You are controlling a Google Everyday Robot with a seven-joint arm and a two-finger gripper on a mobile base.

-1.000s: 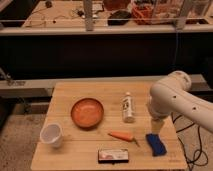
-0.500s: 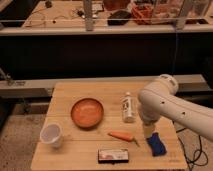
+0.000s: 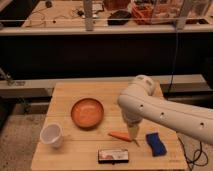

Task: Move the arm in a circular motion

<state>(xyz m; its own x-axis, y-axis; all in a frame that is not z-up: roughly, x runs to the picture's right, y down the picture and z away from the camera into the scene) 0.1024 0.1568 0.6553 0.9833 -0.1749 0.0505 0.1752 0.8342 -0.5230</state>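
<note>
White, smooth and thick, the tubular robot arm (image 3: pixel 165 114) with small dark dots enters from the right edge of the frame, bends at a rounded joint right of centre and drops toward the pale wooden tabletop (image 3: pixel 65 97). Its end effector (image 3: pixel 133 132) hangs just beside the small orange carrot (image 3: pixel 119 135); whether it is open or closed cannot be told. The arm looks rigid and heavy, likely swept by its own joints, so nothing needs grasping.

Wood tbl (image 3: pixel 65 95), speckled flr (image 3: pixel 21 126), dark wall (image 3: pixel 75 55) + cluttered bench (image 3: pixel 60 11) behind.
</note>
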